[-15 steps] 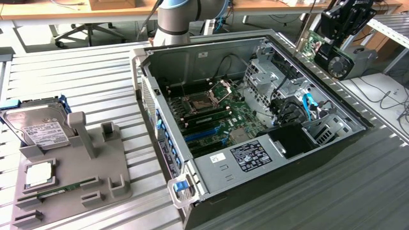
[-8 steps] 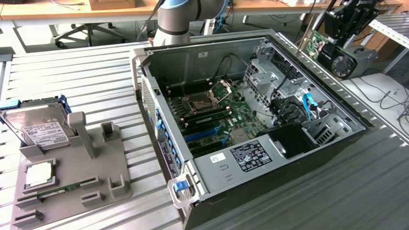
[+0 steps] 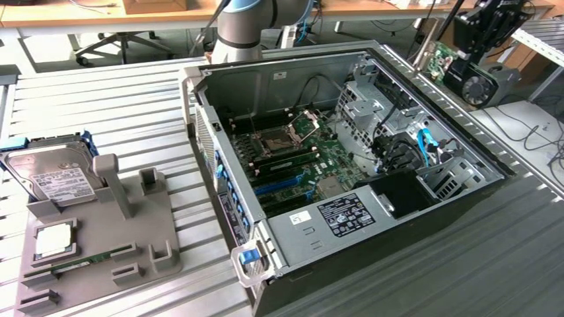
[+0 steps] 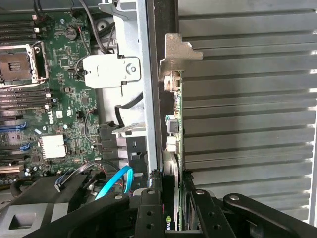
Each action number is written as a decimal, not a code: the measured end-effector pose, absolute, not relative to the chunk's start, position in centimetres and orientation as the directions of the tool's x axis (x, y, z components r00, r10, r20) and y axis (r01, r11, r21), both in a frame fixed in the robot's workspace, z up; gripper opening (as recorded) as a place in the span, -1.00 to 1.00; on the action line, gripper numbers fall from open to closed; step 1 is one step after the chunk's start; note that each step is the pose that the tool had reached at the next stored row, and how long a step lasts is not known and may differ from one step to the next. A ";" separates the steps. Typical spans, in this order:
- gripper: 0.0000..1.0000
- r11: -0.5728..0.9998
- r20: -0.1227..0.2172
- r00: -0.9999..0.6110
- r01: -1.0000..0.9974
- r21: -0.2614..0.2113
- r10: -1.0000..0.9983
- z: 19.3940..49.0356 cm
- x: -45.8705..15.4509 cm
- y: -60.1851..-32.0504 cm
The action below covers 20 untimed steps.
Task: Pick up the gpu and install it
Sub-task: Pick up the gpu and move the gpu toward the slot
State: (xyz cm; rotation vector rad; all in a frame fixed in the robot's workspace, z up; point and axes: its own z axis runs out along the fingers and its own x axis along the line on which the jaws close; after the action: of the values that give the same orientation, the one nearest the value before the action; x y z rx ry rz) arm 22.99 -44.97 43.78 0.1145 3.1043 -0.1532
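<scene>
The gpu (image 3: 463,74), a green board with a black fan and a silver bracket, hangs in the air beyond the open computer case (image 3: 264,228), off its far side towards the exterior view's right. My gripper (image 3: 476,49) is shut on it from above. In the wrist view the gpu (image 4: 177,119) runs edge-on away from my gripper (image 4: 176,203), bracket end farthest, with a black finger on each face. It hangs over the slatted table just outside the case's side wall (image 4: 148,89). The motherboard (image 4: 64,99) lies inside the case.
At the exterior view's left a grey holder (image 3: 132,231) carries a hard drive (image 3: 53,175), a processor (image 3: 55,241) and a memory stick (image 3: 84,264). The arm's base (image 3: 240,30) stands behind the case. Cables (image 3: 529,135) lie on the table at the right. Blue cables (image 4: 114,181) sit inside the case.
</scene>
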 end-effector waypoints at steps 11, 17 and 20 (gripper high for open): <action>-0.48 0.992 -0.035 -0.997 0.075 -0.102 0.072 43.7 24.9 -44.9; -0.48 0.992 -0.035 -0.997 0.075 -0.103 0.072 43.7 25.0 -44.8; -0.48 0.992 -0.035 -0.997 0.075 -0.103 0.072 43.7 24.2 -44.8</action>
State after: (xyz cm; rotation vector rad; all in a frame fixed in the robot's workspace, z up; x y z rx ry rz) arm 24.17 -44.83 43.71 0.1146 3.1036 -0.1627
